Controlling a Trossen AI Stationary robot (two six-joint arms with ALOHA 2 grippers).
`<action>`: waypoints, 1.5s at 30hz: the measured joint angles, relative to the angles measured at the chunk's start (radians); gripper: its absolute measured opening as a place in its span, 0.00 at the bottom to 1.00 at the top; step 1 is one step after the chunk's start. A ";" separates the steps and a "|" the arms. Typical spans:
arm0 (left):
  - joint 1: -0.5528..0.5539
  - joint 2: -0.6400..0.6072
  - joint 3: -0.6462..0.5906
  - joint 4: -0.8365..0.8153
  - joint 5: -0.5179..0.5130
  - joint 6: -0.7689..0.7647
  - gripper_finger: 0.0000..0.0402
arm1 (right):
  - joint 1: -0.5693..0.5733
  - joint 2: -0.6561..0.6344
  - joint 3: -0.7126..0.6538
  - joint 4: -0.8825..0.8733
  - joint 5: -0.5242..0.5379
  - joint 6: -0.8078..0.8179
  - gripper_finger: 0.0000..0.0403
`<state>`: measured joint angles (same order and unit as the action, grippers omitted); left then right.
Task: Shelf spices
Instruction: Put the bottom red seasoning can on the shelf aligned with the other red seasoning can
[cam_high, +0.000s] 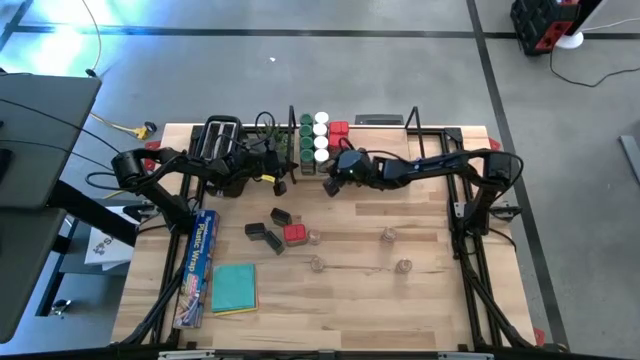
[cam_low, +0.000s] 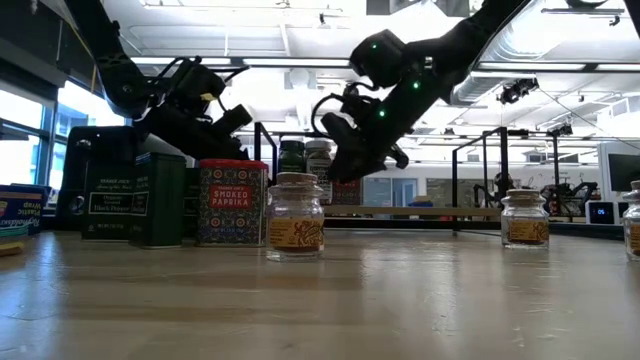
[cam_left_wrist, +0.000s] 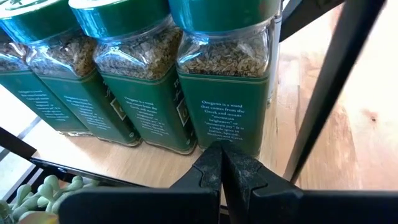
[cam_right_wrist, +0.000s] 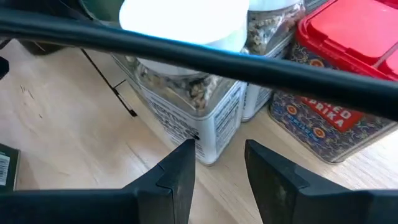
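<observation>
On the shelf (cam_high: 385, 140) at the far middle, green-lidded jars (cam_high: 305, 138), white-lidded jars (cam_high: 321, 135) and red tins (cam_high: 339, 130) stand in rows. My left gripper (cam_left_wrist: 220, 163) is shut, with its tips low at the front of the nearest green-lidded jar (cam_left_wrist: 225, 81). My right gripper (cam_right_wrist: 219, 163) is open with only wood showing between its fingers, just in front of a white-lidded jar (cam_right_wrist: 186, 93). A red paprika tin (cam_right_wrist: 339, 106) stands beside that jar. A black frame bar (cam_right_wrist: 205, 59) crosses in front of both. My left gripper has its shut fingertips (cam_left_wrist: 217, 152) level against the lower front of the nearest green-lidded jar's label (cam_left_wrist: 231, 127), but I cannot tell if they touch. My right gripper has one fingertip (cam_right_wrist: 186, 152) at the white-lidded jar's lower corner (cam_right_wrist: 202, 140), and I cannot tell if it touches.
Loose spices stand on the table nearer the front: dark tins (cam_high: 263, 235), a red tin (cam_high: 295, 235) and small clear jars (cam_high: 388, 236). A black toaster (cam_high: 222, 135) stands far left. A wrap box (cam_high: 197, 265) and a teal pad (cam_high: 234, 287) lie near left.
</observation>
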<state>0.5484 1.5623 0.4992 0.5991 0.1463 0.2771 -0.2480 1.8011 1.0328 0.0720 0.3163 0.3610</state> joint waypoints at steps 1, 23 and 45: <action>0.000 0.000 0.000 0.000 0.000 0.000 0.00 | 0.003 0.000 0.000 0.003 -0.001 -0.001 0.33; 0.000 0.000 0.000 0.002 0.000 -0.004 0.00 | 0.006 -0.013 0.000 0.000 0.047 0.057 0.33; 0.000 0.000 0.000 0.004 0.000 -0.013 0.00 | 0.098 -0.003 0.002 0.025 -0.109 -0.161 0.33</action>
<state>0.5480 1.5622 0.4989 0.6029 0.1463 0.2638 -0.1498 1.7978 1.0344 0.0966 0.2075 0.1997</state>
